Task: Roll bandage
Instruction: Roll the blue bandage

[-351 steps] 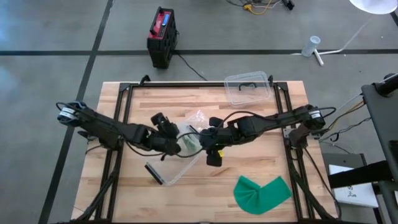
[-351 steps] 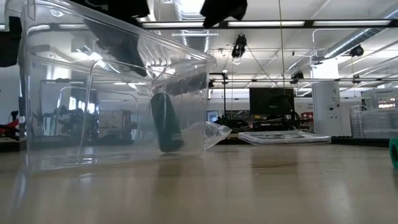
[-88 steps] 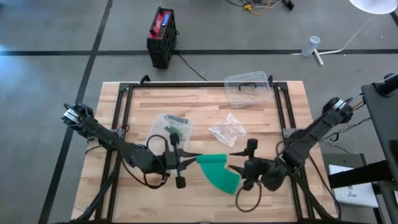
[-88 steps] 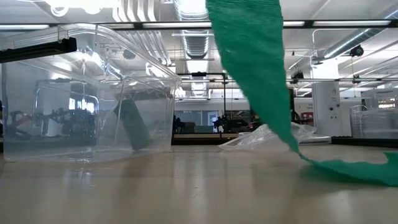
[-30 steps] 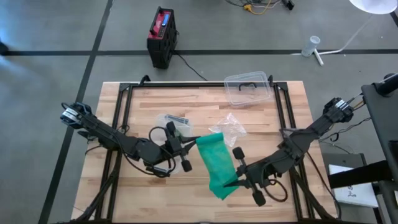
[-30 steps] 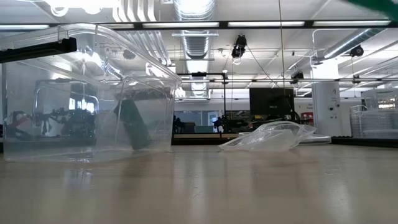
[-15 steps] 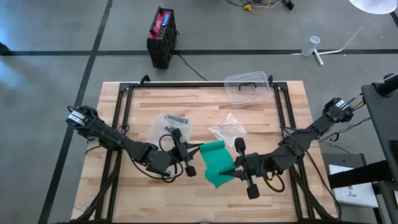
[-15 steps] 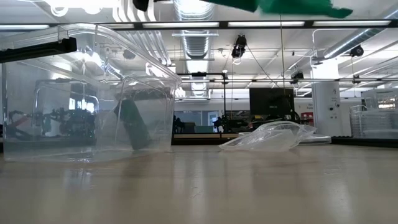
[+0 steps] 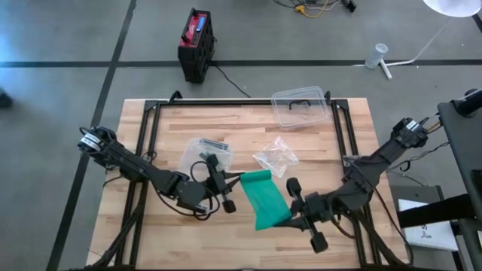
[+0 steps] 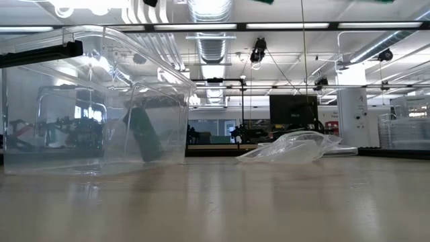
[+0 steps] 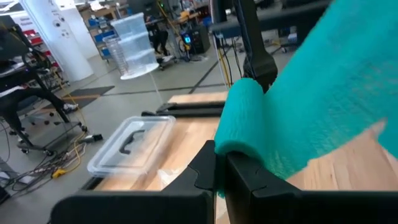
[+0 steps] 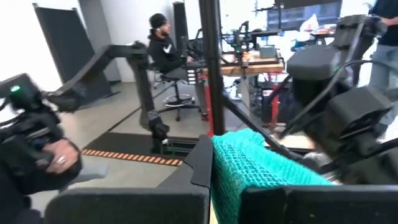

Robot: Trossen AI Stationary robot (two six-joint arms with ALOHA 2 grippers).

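A green bandage (image 9: 266, 199) hangs stretched in the air between my two grippers, over the table's middle. My left gripper (image 9: 236, 181) is shut on its far-left end. My right gripper (image 9: 290, 219) is shut on its near-right end. In the low view only green slivers (image 10: 265, 1) show at the picture's top, and none of the bandage lies on the table. A dark green roll (image 10: 144, 134) leans inside a clear container (image 9: 205, 150). My left gripper pinches the bandage's far-left end, which is curled over into a small roll (image 11: 239, 117), between its two fingers. The fingers lie about level and come from the table's left. The bandage is lifted clear and runs away from them toward the other gripper. My right gripper pinches the bandage's near-right end (image 12: 244, 157) between its two fingers; several bunched layers show. The fingers come about level from the table's right. That end is clear of the table.
A crumpled clear plastic bag (image 9: 274, 157) lies just beyond the bandage. The container's clear lid (image 9: 300, 106) lies at the far edge. A black frame (image 9: 151, 120) rims the table. A person (image 12: 163, 43) sits in the room behind.
My right gripper went toward my left gripper, bunching the bandage short, then drew back toward the near right edge, and the bandage is stretched out again. My left gripper has gone a little toward the near edge. Both have kept their hold, and the bandage stays clear of the table.
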